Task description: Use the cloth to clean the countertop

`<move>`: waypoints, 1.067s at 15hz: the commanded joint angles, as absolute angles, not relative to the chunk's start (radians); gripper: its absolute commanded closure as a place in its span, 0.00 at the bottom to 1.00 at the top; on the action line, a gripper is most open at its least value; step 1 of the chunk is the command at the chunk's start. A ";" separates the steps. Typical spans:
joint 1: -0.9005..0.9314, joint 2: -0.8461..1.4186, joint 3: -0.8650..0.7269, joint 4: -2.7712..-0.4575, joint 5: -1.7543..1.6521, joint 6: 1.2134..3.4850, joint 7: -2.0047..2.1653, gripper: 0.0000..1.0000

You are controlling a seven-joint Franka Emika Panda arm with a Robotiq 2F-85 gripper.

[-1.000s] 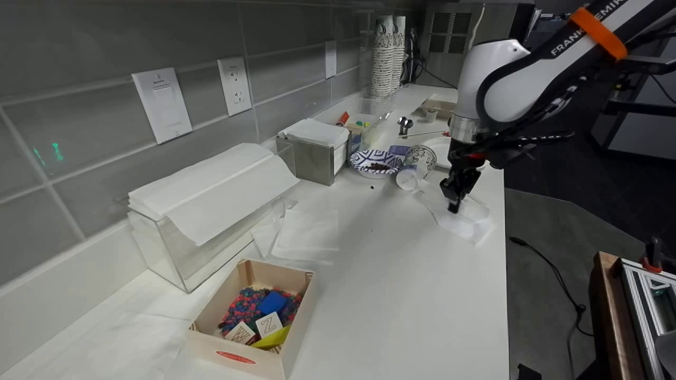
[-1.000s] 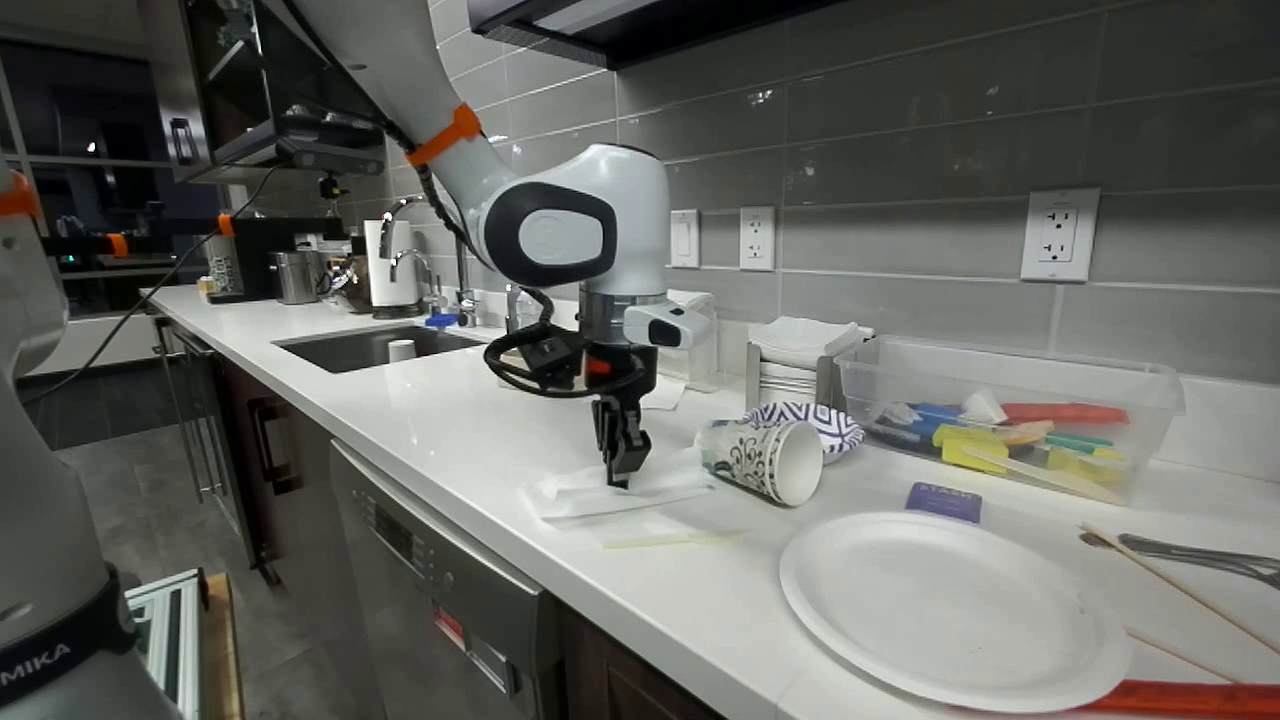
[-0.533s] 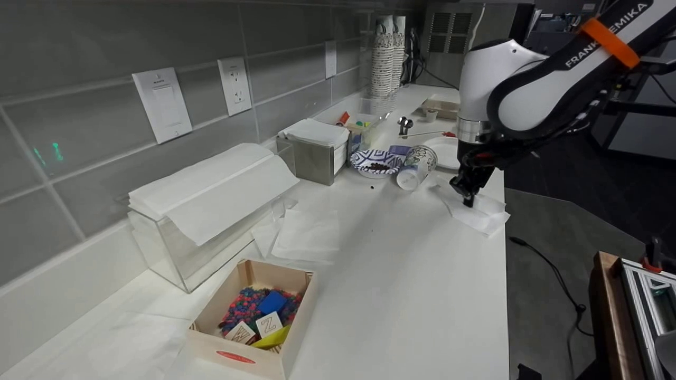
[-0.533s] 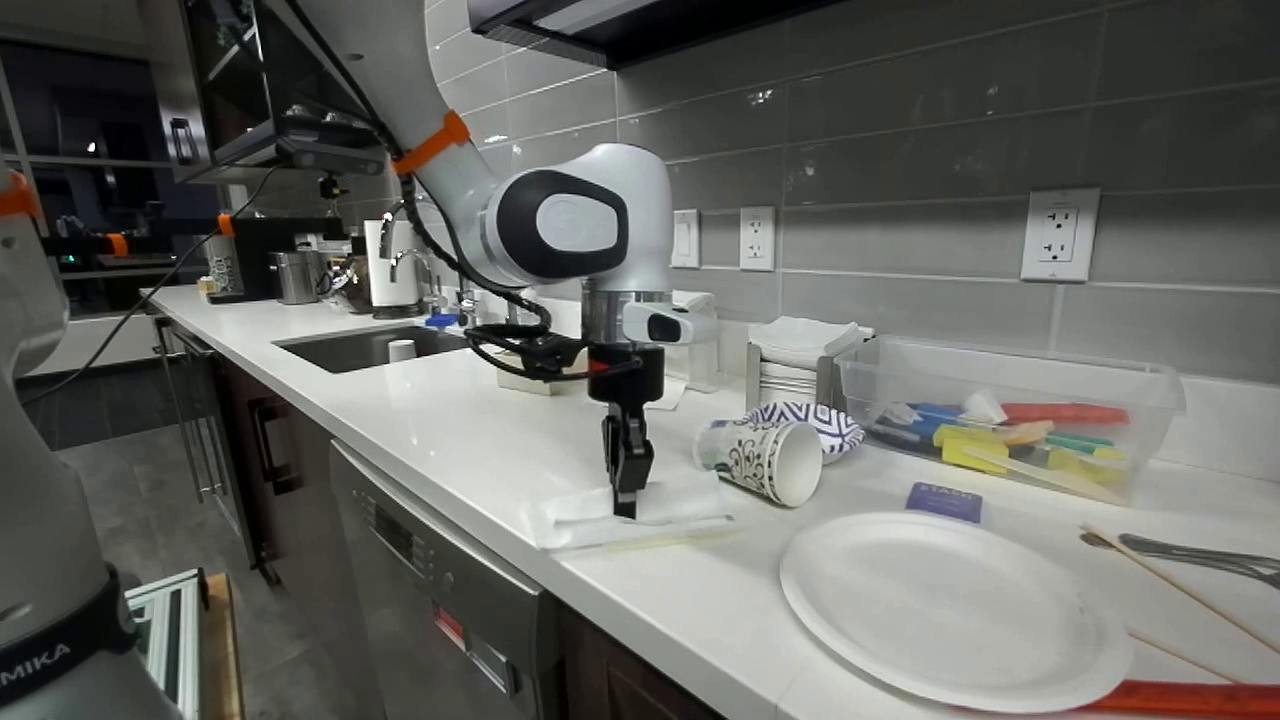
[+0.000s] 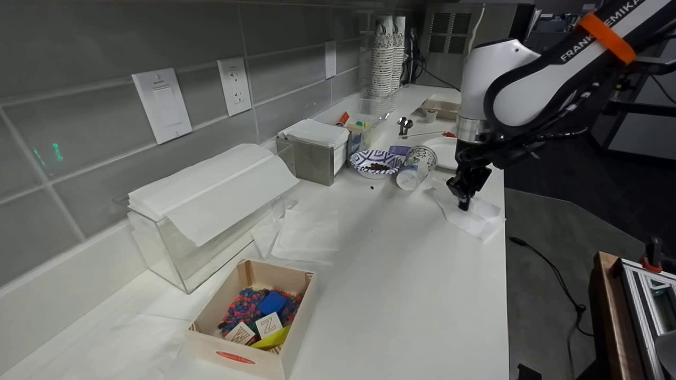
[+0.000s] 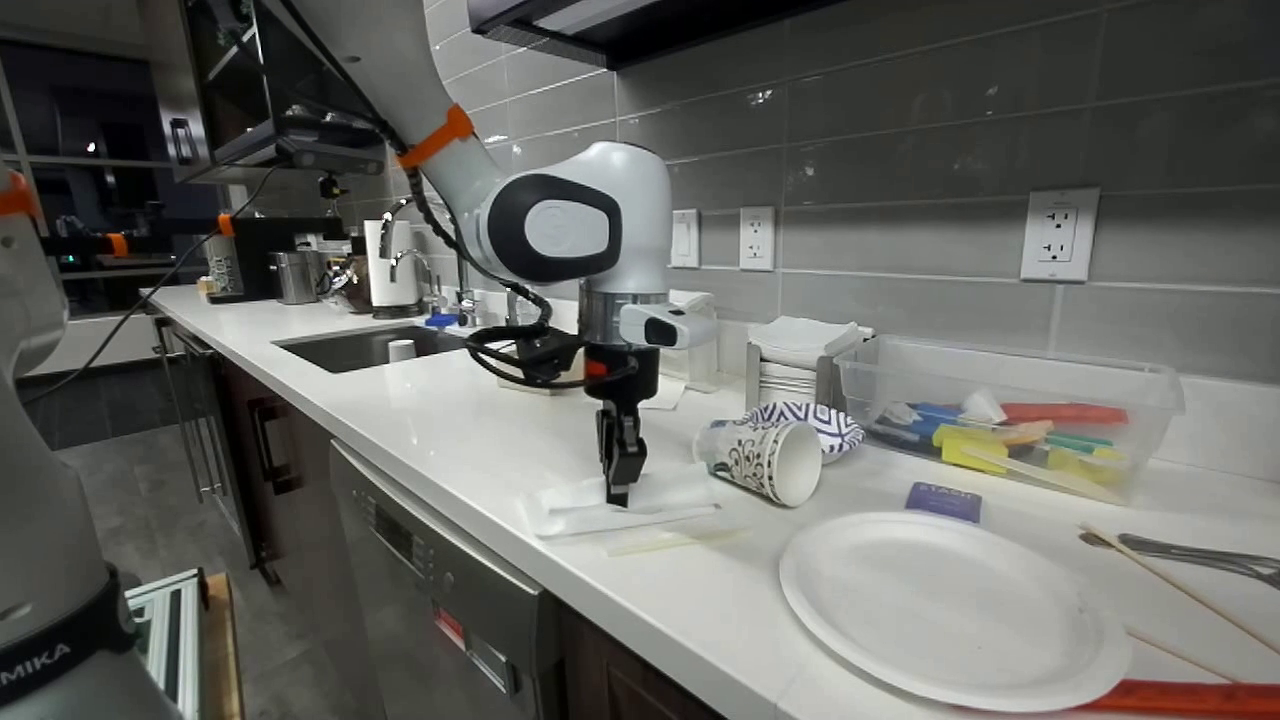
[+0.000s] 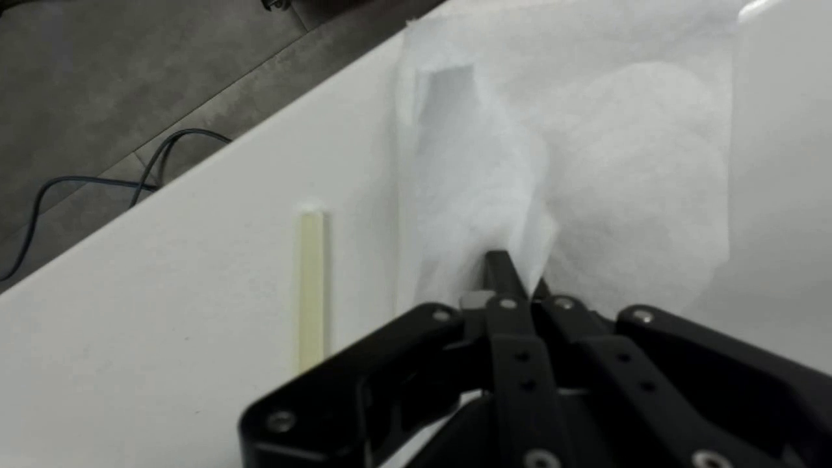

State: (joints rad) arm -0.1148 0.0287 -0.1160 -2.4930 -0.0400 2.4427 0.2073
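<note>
Along the countertop's (image 6: 470, 450) near edge, my gripper (image 7: 520, 273) has a fold of cloth (image 7: 585, 156)!
Jaws narrow, pinched on that raised fold, the rest spread loosely on the countertop, a pale strip (image 7: 311, 292) to its left in the wrist view. It looks thin, soft, almost weightless; I'd expect it to slide easily but bunch or tear if I press hard. Gathered layers should be my best hold, a lone corner the worst. Just to the right in an exterior view, a tipped cup (image 6: 760, 460) lies near.
</note>
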 commanded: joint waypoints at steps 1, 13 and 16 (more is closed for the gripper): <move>-0.081 0.010 -0.076 -2.530 0.051 2.409 0.161 1.00; -0.002 -0.131 0.004 -2.445 0.011 2.502 0.106 1.00; 0.016 -0.142 -0.001 -2.390 0.098 2.505 0.038 1.00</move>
State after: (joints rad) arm -0.0051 -0.1276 0.0055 -2.4227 0.0128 2.4946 0.1093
